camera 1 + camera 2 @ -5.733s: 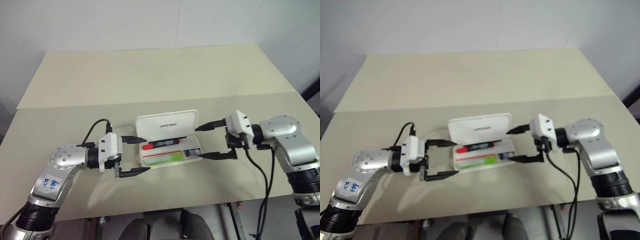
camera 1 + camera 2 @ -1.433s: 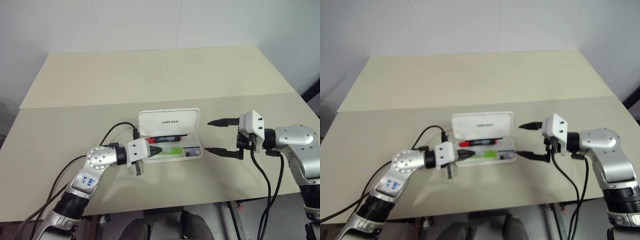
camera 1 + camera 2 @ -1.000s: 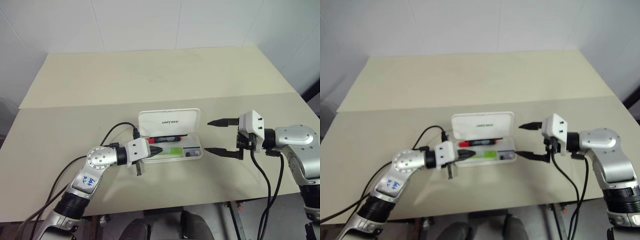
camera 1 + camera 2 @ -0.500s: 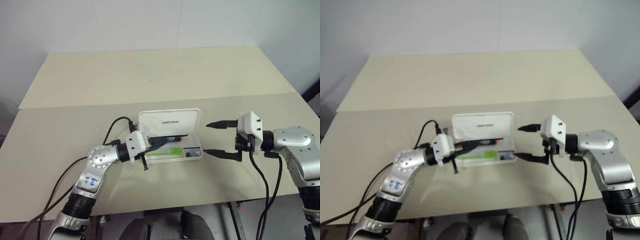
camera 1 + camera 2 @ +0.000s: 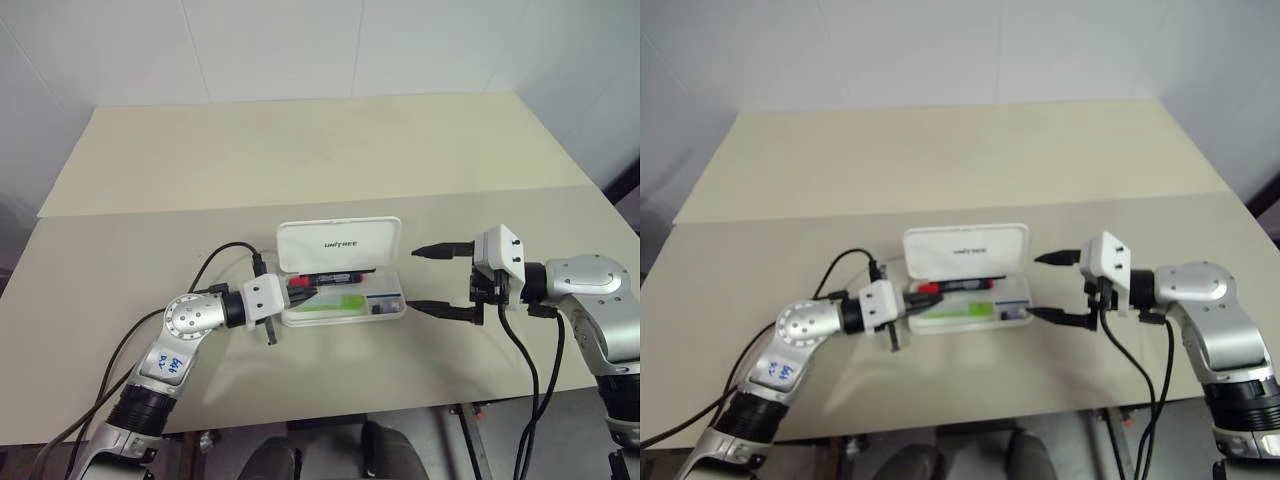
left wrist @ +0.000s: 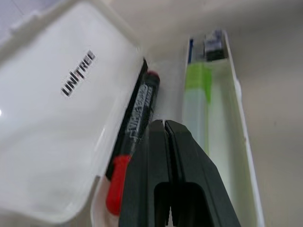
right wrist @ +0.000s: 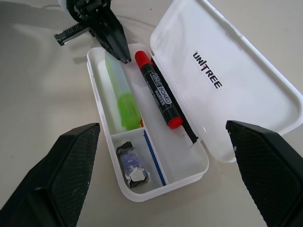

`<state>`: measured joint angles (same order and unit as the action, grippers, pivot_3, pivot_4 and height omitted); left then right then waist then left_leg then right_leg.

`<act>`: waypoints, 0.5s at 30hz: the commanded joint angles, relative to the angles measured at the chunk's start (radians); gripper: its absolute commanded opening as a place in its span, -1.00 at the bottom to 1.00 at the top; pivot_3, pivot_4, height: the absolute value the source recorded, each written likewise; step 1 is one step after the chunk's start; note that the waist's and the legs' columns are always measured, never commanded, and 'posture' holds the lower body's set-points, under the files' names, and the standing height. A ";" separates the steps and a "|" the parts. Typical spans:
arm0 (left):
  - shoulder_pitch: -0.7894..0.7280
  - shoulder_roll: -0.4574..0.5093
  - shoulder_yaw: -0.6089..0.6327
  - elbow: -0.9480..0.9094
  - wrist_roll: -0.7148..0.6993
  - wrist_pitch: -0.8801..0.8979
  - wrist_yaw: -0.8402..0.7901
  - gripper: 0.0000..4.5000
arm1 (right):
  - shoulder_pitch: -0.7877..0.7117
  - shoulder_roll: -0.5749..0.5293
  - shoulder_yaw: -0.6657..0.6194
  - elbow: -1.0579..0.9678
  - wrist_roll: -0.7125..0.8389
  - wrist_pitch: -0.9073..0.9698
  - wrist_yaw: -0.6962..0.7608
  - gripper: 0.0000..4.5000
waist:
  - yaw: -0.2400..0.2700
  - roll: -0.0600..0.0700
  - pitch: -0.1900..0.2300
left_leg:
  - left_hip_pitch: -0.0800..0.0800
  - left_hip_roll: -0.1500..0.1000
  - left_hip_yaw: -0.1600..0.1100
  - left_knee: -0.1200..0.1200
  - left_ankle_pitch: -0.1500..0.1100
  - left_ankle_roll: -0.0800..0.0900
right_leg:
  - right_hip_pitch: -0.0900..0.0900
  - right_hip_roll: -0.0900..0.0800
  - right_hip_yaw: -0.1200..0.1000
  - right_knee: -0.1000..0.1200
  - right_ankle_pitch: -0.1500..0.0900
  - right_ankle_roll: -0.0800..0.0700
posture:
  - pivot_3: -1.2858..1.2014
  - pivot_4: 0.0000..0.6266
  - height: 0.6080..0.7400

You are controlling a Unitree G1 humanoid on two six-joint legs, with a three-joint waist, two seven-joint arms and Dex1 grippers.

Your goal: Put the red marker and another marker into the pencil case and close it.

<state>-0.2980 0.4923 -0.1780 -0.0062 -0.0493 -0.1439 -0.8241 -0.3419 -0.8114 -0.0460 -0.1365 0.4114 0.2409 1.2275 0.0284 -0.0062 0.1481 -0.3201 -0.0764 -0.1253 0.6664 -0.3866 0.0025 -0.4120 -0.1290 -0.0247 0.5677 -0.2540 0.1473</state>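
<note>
Markers both inside white hard-plastic pencil case (image 7: pixel 156 156): red-capped black marker (image 7: pixel 158 92) and lime-green highlighter (image 7: pixel 124 97) just ahead of left gripper (image 7: pixel 120 54), fingers pressed together, empty. Right gripper (image 5: pixel 438 280) spread wide, empty, beside case's far end. Next: tip upright lid (image 5: pixel 340 243) forward, press evenly till shut.

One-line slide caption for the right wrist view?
Open pencil case holding the red marker and green marker, shut left claw poised at its end.

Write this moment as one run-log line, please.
red marker: in pencil case | green marker: in case | lid: open | left gripper: shut, over case end | right gripper: open, beside case
</note>
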 commanded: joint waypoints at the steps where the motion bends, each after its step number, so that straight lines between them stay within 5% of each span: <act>1: -0.008 0.005 -0.017 -0.016 -0.004 -0.001 -0.023 -0.97 | -0.001 0.000 -0.022 -0.033 0.022 -0.002 -0.009 1.00 | -0.001 0.000 0.000 | 0.000 0.000 0.000 0.000 0.000 0.000 | 0.000 0.000 0.000 0.000 0.000 0.000 | 0.03 -0.52 1.00; 15: 0.033 0.046 -0.034 -0.100 -0.064 0.000 -0.153 -0.97 | 0.000 -0.001 -0.021 -0.034 0.028 -0.002 -0.014 1.00 | -0.001 0.000 0.000 | 0.000 0.000 0.000 0.000 0.000 0.000 | 0.000 0.000 0.000 0.000 0.000 0.000 | 0.03 -0.52 1.00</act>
<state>-0.2687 0.5299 -0.2163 -0.0676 -0.0893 -0.1403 -0.9727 -0.3413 -0.8114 -0.0459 -0.1462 0.4196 0.2434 1.2163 0.0272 -0.0062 0.1481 -0.3201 -0.0761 -0.1254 0.6661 -0.3867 0.0026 -0.4121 -0.1290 -0.0247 0.5675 -0.2540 0.1473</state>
